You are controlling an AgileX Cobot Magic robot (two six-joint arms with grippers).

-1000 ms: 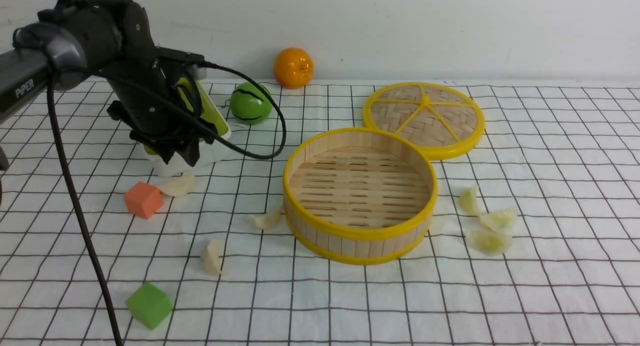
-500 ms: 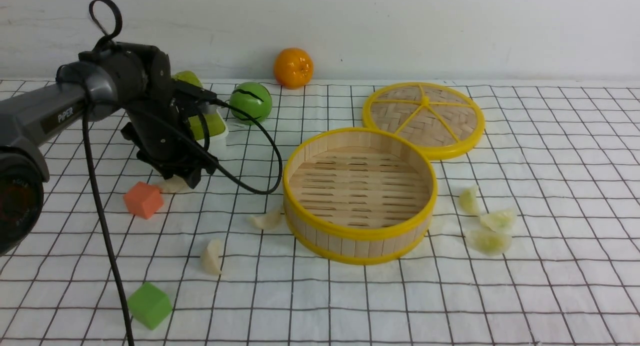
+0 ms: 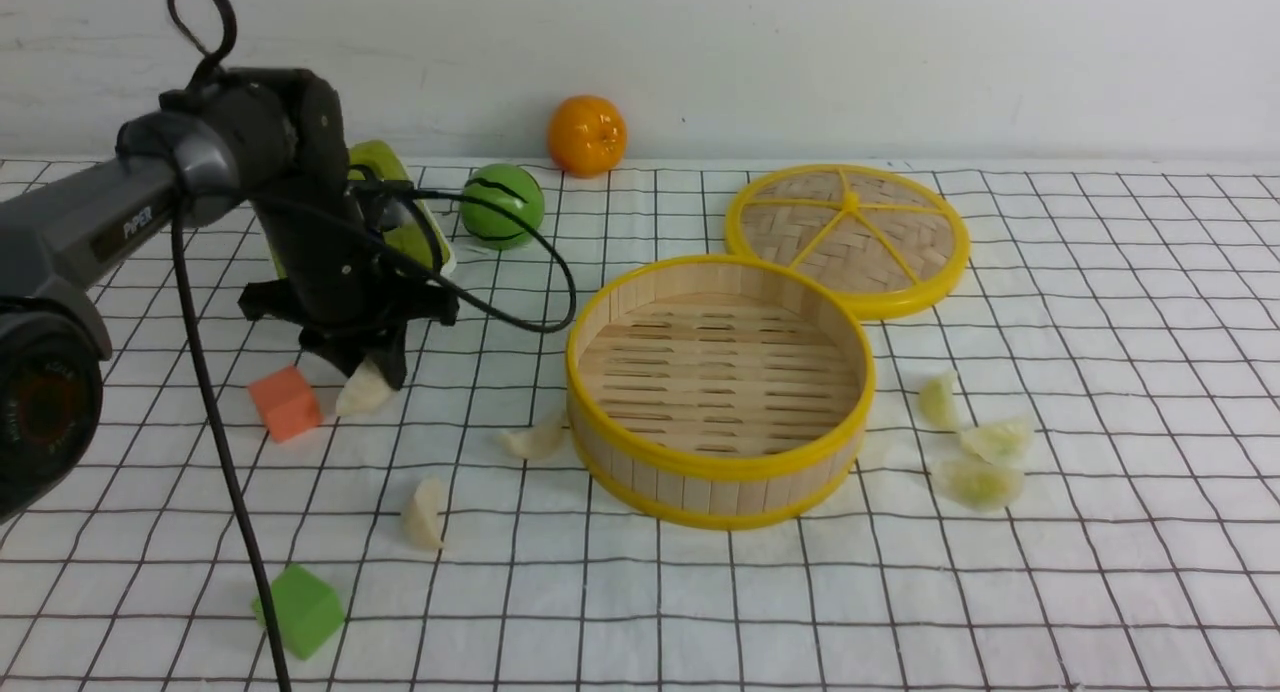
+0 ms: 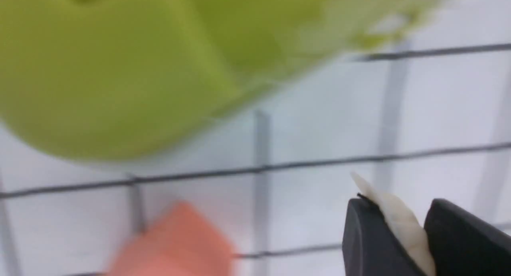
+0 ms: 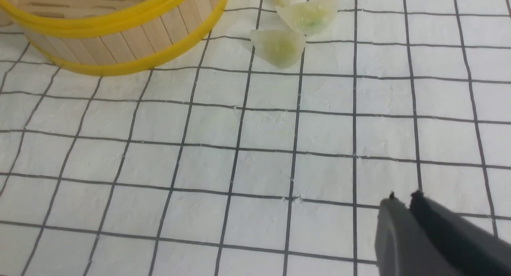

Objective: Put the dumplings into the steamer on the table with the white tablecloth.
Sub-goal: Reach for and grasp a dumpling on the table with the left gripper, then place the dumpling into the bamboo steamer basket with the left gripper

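My left gripper (image 3: pixel 372 370) is shut on a cream-white dumpling (image 3: pixel 362 392), low over the white tablecloth (image 3: pixel 640 612) beside an orange cube (image 3: pixel 286 402). In the left wrist view the dumpling (image 4: pixel 399 220) is pinched between the two black fingers of the left gripper (image 4: pixel 399 208). The steamer (image 3: pixel 720 465) stands empty in the middle. Two cream dumplings (image 3: pixel 535 440) (image 3: pixel 424 514) lie to its left. Three greenish dumplings (image 3: pixel 937 400) (image 3: pixel 997 438) (image 3: pixel 978 483) lie to its right. My right gripper (image 5: pixel 404 198) is shut and empty over bare cloth, short of the greenish dumplings (image 5: pixel 279 48) and the steamer (image 5: pixel 119 36).
The woven lid (image 3: pixel 848 237) lies behind the steamer. A green ball (image 3: pixel 502 206), an orange (image 3: pixel 587 135) and a green-and-white object (image 3: pixel 405 234) sit at the back left. A green cube (image 3: pixel 300 609) is near the front left. The left arm's cable (image 3: pixel 210 422) hangs down to the cloth.
The left gripper came down from above the green-and-white object and shut on the cream dumpling beside the orange cube, tipping it upright. The orange cube was nudged and turned slightly; everything else stayed put.
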